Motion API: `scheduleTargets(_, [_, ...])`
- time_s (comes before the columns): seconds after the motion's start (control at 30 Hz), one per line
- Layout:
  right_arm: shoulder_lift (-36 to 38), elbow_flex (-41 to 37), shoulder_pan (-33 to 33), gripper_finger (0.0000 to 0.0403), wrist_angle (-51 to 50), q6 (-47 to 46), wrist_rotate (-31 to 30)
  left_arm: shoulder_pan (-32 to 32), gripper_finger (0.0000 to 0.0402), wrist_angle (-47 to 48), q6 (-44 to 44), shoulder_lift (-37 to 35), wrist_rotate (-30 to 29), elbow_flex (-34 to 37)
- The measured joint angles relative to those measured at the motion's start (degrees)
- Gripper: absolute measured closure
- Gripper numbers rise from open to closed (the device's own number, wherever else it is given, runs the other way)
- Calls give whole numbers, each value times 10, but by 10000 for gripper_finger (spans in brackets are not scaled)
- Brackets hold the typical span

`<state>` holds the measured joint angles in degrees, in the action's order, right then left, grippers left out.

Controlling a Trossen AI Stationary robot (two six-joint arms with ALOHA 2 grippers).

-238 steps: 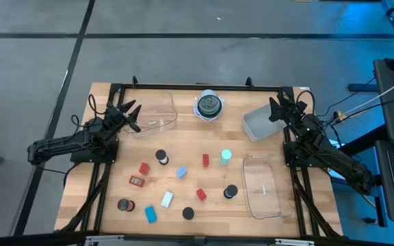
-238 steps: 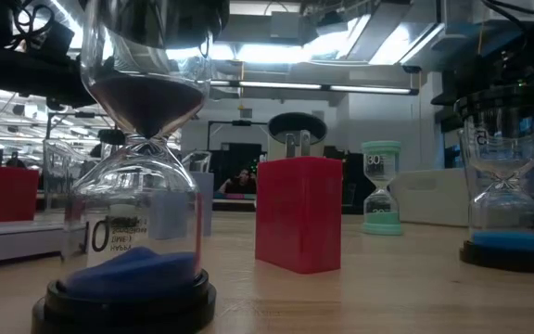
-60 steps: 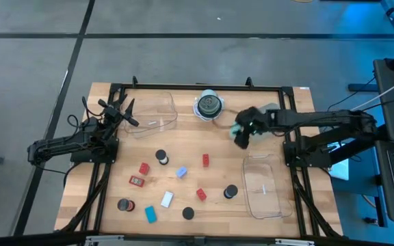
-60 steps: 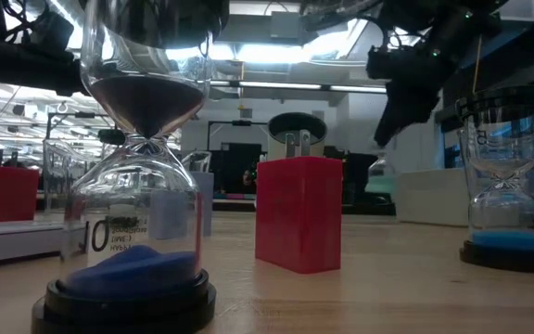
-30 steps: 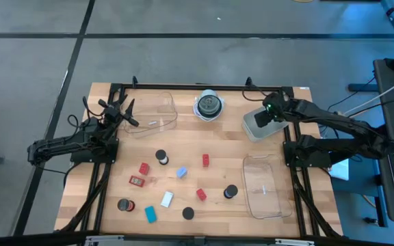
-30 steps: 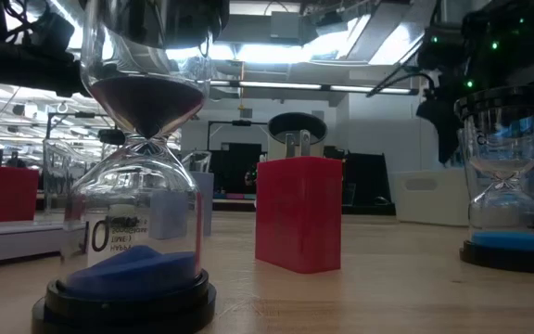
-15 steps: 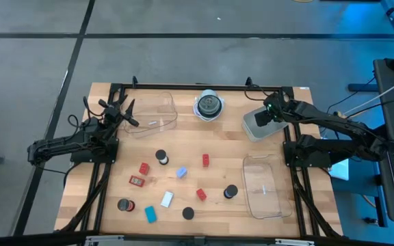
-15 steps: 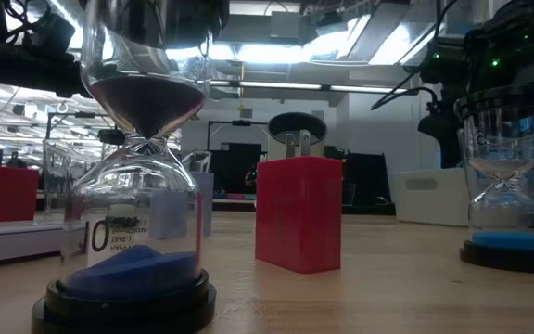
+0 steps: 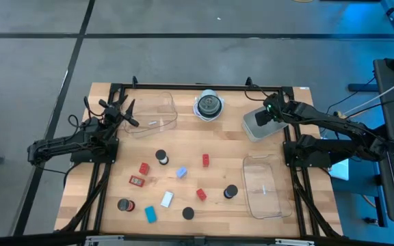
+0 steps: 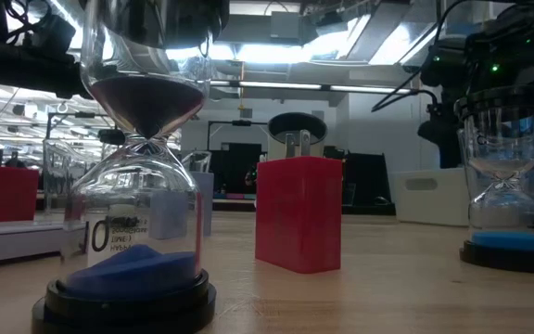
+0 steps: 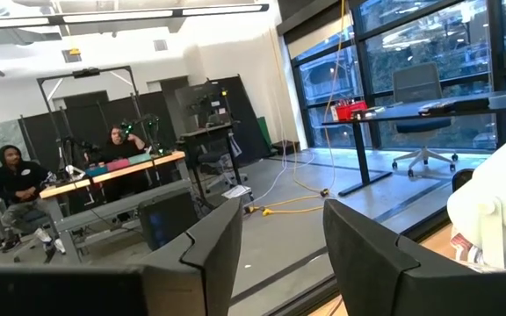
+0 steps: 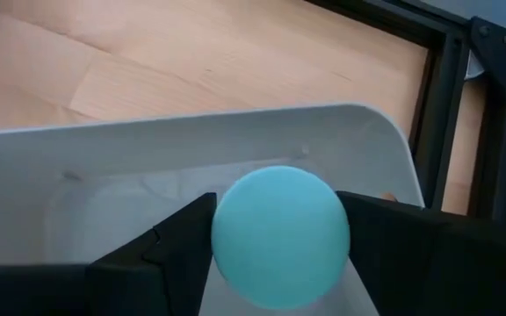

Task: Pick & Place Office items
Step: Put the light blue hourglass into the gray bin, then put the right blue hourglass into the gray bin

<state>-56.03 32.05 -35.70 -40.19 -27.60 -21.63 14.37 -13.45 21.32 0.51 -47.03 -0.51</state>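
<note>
My right gripper [image 9: 269, 113] is at the table's far right, over a white tray [image 9: 252, 127], shut on a teal cylinder [image 12: 279, 235]. My left gripper [image 9: 124, 109] is open and empty at the far left, beside a clear tray [image 9: 157, 113]; its fingers stand apart in the left wrist view [image 11: 279, 254]. The other office items lie loose on the wood: black discs [image 9: 161, 156] [image 9: 230, 192], red blocks [image 9: 205, 160] [image 9: 143, 169], a red-framed tag [image 9: 137, 181], blue blocks [image 9: 181, 172] [image 9: 150, 214] and a white block [image 9: 167, 199]. My right gripper pinches the teal cylinder between its two fingers [image 12: 169, 246], one on each side of the round body [image 12: 227, 230]. The fingers point down at the white tray. The cylinder's round end faces the wrist camera. I cannot tell whether it touches the tray's floor.
A second clear tray [image 9: 260, 184] lies at the near right. A round white-rimmed dark object [image 9: 209, 106] stands at the far middle. Black frame rails [image 9: 197, 87] run along the table's edges. In the low view a red block [image 10: 298, 225] and sand timers [image 10: 133, 186] stand close.
My right gripper has picked up the teal cylinder from the wood and brought it over the white tray, and is now lower than before. The other loose items on the wood have not moved.
</note>
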Motion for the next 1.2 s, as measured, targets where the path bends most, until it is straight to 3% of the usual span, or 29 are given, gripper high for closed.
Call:
scheduleTargets(0.23, [0, 0, 0, 178, 1, 0, 0, 0, 243, 0, 0, 0, 0, 0])
scheduleTargets(0.43, [0, 10, 0, 138, -1, 15, 0, 0, 243, 0, 0, 0, 0, 0])
scheduleTargets(0.67, [0, 103, 0, 87, -62, 33, 3, 0, 245, 0, 0, 0, 0, 0])
scheduleTargets(0.77, [0, 147, 11, 81, -86, 43, 48, 0, 244, 0, 0, 0, 0, 0])
scheduleTargets(1.0, [2, 172, 110, 89, -20, 56, 192, 0, 244, 0, 3, 0, 0, 0])
scheduleTargets(1.2, [2, 172, 229, 96, 41, 112, 197, 0, 242, 3, -11, 0, 0, 0])
